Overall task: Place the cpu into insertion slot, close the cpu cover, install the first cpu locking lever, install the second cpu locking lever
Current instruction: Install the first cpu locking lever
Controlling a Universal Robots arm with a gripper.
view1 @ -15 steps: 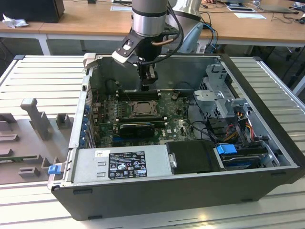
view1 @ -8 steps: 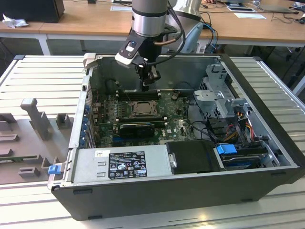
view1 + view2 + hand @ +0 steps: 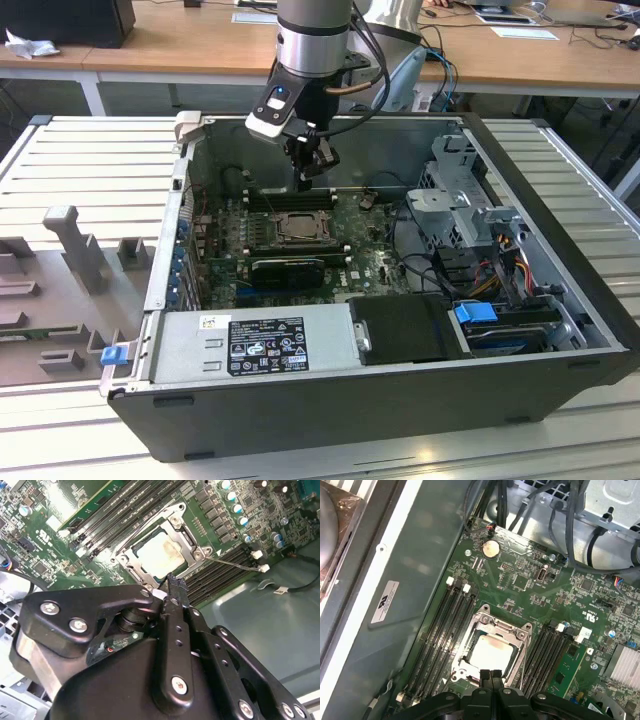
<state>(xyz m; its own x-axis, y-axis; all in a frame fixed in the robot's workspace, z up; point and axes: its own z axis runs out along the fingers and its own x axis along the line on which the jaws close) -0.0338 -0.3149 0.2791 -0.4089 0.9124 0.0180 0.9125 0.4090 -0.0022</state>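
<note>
The cpu (image 3: 159,556) (image 3: 491,652), pale silver on top, lies flat in the insertion slot (image 3: 297,228) on the green motherboard. The cpu cover (image 3: 186,534) (image 3: 496,625) is down around it, its silver frame bordering the chip. A thin silver lever rod (image 3: 235,564) reaches out from one corner of the socket across the black memory slots. My gripper (image 3: 308,172) (image 3: 173,586) (image 3: 490,675) hangs just above the socket's edge. Its black fingertips are pressed together and hold nothing.
Long black memory slots (image 3: 445,630) (image 3: 545,650) flank the socket on both sides. A black card (image 3: 288,268) sits near the socket, and a power supply (image 3: 255,340) lies at the case's front. A drive cage and cables (image 3: 470,215) fill the exterior view's right.
</note>
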